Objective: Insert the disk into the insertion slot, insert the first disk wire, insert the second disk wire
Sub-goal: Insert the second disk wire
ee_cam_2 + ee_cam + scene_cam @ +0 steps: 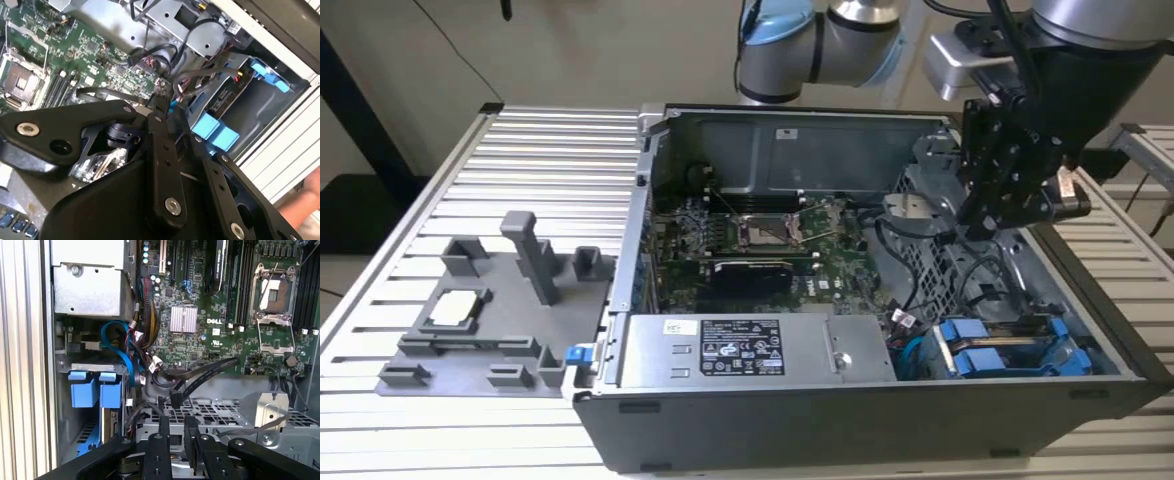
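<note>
Exterior view: a ribbed metal table [547, 150] carries an open computer case [854, 425] that takes up the middle and right of the frame. The arm [1107, 50] comes down from the upper right corner into the case. A green motherboard [761, 235] lies at the centre of the case. A gray plastic fixture [494, 300] stands on the table at the exterior view's left, and a gray power supply [747, 350] sits below the motherboard toward the lower edge.

At the lower right of the frame the disk [983, 361] is seated in the drive bay [1067, 355], touching a like blue-framed drive [962, 331]; the two cannot be told apart by look. The gripper [981, 228] hangs over the metal cage at the exterior view's right, above the disk and apart from it.

In the first wrist view its jaws stand a narrow gap apart. The black connector [175, 400] of a flat black wire [210, 371] is right at their tips; whether they pinch it cannot be told.
</note>
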`<act>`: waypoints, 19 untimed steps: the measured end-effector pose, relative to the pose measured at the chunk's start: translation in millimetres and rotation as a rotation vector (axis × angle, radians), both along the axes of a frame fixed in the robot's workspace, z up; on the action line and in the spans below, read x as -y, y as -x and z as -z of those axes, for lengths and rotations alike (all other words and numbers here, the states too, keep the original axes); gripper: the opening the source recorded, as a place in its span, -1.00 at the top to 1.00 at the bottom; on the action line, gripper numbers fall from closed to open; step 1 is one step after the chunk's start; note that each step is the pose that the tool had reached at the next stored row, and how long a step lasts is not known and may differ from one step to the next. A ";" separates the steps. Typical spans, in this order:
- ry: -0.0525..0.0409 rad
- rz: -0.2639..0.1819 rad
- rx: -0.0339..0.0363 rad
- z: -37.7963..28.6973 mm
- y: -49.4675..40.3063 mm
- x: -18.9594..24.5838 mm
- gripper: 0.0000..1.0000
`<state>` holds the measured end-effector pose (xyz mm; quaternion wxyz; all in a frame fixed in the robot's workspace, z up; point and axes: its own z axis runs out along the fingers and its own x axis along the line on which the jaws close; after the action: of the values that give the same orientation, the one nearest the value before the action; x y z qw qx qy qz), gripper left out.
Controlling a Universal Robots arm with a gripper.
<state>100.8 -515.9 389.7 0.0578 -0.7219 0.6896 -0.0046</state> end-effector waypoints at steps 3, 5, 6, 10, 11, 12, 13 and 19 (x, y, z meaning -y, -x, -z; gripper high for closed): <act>0.0015 -0.014 0.0001 0.1 4.1 0.0 0.47; 0.0047 -0.026 0.0000 0.0 6.6 0.0 0.47; 0.0058 -0.033 0.0000 0.1 7.9 0.0 0.47; 0.0094 -0.061 0.0000 0.0 13.4 0.0 0.47; 0.0099 -0.068 0.0000 0.0 14.9 0.0 0.47; 0.0101 -0.074 0.0001 0.1 16.4 0.0 0.47; 0.0102 -0.080 0.0001 0.2 18.0 0.0 0.47; 0.0105 -0.092 0.0047 4.3 23.8 0.1 0.47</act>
<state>77.0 -516.0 385.4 0.0558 -0.7531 0.6555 -0.0072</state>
